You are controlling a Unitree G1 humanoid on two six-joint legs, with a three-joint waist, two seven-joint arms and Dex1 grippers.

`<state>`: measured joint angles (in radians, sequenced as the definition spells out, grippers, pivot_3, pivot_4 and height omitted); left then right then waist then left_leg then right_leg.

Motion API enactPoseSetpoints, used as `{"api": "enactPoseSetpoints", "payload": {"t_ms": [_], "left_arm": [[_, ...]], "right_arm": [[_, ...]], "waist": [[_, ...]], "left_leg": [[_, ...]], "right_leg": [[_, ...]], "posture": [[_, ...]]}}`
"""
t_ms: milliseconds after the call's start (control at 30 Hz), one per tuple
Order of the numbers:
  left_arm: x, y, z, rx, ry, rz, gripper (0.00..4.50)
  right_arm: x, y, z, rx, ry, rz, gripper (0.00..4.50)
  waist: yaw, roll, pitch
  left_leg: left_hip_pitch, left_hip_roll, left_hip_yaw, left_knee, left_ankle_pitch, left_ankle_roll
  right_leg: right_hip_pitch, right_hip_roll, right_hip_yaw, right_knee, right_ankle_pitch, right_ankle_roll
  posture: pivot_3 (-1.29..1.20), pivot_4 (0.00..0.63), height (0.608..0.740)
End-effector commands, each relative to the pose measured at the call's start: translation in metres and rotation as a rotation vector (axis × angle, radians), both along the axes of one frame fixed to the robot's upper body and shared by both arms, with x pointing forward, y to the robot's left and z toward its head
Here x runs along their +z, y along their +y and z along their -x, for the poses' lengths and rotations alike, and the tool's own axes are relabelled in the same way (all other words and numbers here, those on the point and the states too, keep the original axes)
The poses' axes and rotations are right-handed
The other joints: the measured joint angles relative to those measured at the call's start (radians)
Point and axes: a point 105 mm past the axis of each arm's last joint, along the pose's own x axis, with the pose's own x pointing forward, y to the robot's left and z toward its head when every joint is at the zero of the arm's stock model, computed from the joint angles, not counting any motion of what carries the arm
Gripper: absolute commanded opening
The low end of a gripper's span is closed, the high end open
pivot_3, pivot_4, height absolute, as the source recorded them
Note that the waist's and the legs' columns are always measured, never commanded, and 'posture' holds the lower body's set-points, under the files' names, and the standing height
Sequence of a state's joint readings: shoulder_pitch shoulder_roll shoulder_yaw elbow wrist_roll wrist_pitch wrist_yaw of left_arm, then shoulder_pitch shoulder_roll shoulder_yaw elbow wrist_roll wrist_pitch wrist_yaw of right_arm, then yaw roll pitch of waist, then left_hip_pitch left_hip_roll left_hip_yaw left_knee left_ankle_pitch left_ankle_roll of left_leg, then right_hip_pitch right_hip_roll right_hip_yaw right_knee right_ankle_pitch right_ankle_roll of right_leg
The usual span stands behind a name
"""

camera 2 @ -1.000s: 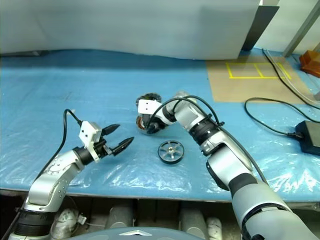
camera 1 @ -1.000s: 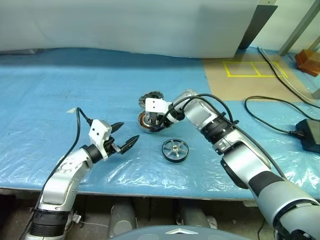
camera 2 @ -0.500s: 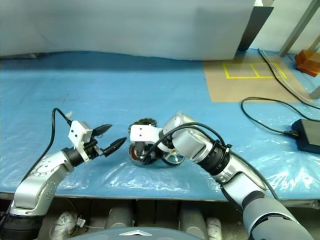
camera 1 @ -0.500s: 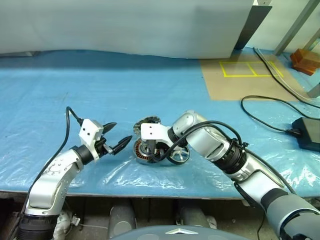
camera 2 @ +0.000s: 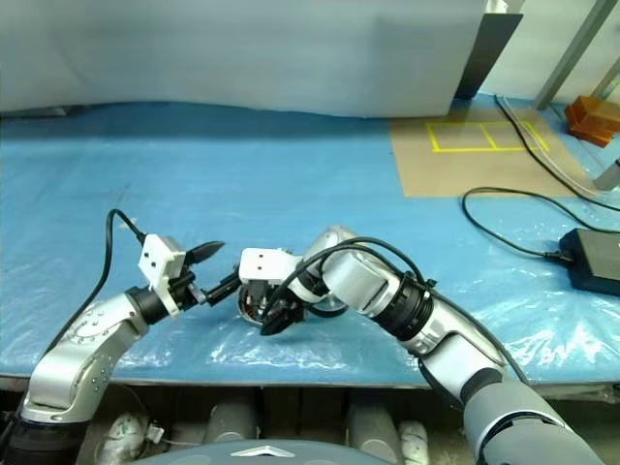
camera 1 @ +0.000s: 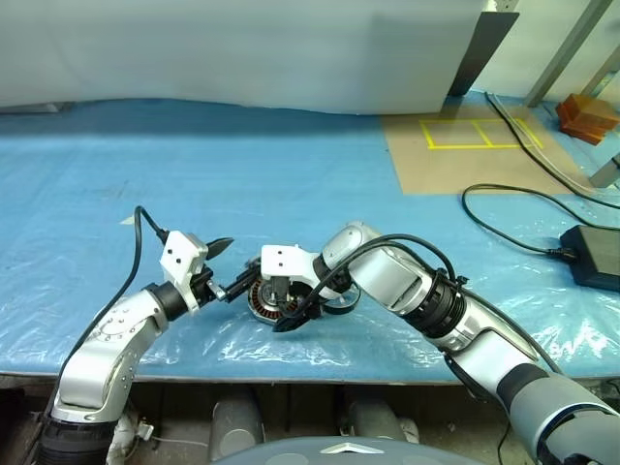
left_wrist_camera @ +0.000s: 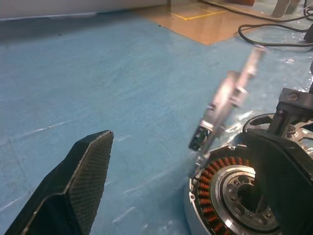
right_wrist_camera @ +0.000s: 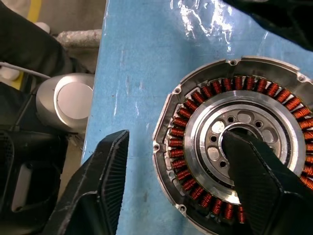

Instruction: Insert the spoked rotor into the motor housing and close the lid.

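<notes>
Right gripper (right_wrist_camera: pixel 171 196) poised over the motor housing (camera 1: pixel 267 296), fingers spread: one black finger above the pale metal centre, the other hanging off the rim, over the blue table, nothing pinched. Left gripper (camera 1: pixel 226 267) at nine o'clock of the housing, spread wide and empty, lower fingertip close by the housing's rim. Copper-brown windings open to view. Spoked rotor (camera 1: pixel 341 299) at three o'clock of the housing, largely hidden behind the right arm. Blue plastic-covered table (camera 1: pixel 126 174) beneath. Black cable (camera 1: pixel 504 208) far off at two o'clock.
</notes>
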<state>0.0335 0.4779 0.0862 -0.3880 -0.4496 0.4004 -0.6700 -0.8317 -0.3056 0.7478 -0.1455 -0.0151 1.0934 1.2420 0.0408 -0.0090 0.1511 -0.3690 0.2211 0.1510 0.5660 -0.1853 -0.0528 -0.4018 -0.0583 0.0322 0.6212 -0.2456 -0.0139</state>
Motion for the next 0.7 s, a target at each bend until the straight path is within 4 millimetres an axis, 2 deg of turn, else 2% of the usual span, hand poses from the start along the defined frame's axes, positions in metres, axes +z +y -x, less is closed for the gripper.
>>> {"api": "enactPoseSetpoints", "payload": {"t_ms": [33, 233, 433, 533, 633, 700], "left_arm": [[0.005, -0.003, -0.003, -0.019, -0.031, 0.009, 4.5], [0.005, -0.006, -0.008, -0.047, -0.035, 0.011, 4.5], [0.005, -0.01, -0.008, -0.074, -0.036, 0.014, 4.5], [0.008, -0.014, 0.0, -0.106, -0.03, 0.027, 4.5], [0.011, -0.016, 0.016, -0.157, -0.021, 0.023, 4.5], [0.012, -0.014, 0.026, -0.187, -0.009, 0.01, 4.5]], "right_arm": [[0.011, 0.003, 0.003, -0.001, 0.026, 0.006, 3.13], [0.052, -0.007, 0.002, -0.049, 0.101, -0.056, 3.13], [0.07, -0.027, 0.002, -0.135, 0.161, -0.108, 3.13], [0.077, -0.06, 0.003, -0.202, 0.173, -0.145, 3.13], [0.071, -0.1, 0.0, -0.264, 0.041, -0.194, 3.13], [0.075, -0.115, 0.001, -0.326, -0.003, -0.298, 3.13]], "waist": [[0.001, 0.0, 0.0], [0.006, 0.0, 0.001], [0.014, 0.0, 0.001], [0.025, 0.0, 0.001], [0.049, 0.0, 0.001], [0.055, 0.0, 0.002]], "left_leg": [[0.0, 0.0, 0.0, 0.0, 0.0, 0.0], [-0.004, 0.0, 0.0, 0.0, -0.001, -0.002], [-0.004, 0.001, 0.0, 0.0, -0.002, -0.004], [-0.004, 0.0, 0.0, 0.0, -0.002, -0.004], [-0.004, 0.001, 0.0, -0.001, -0.003, -0.005], [-0.004, 0.001, 0.0, -0.002, -0.003, -0.005]], "right_leg": [[0.0, 0.0, 0.0, -0.001, 0.0, 0.0], [-0.003, 0.0, -0.001, -0.001, 0.003, 0.004], [-0.003, 0.0, -0.001, -0.001, 0.003, 0.004], [-0.002, 0.0, -0.001, -0.001, 0.003, 0.004], [0.0, 0.0, -0.001, -0.005, 0.003, 0.004], [0.0, 0.0, -0.001, -0.007, 0.003, 0.004]], "posture": [[0.0, 0.15, 0.74], [0.0, 0.15, 0.74], [0.0, 0.15, 0.74], [0.0, 0.15, 0.74], [0.0, 0.15, 0.74], [0.0, 0.15, 0.74]]}}
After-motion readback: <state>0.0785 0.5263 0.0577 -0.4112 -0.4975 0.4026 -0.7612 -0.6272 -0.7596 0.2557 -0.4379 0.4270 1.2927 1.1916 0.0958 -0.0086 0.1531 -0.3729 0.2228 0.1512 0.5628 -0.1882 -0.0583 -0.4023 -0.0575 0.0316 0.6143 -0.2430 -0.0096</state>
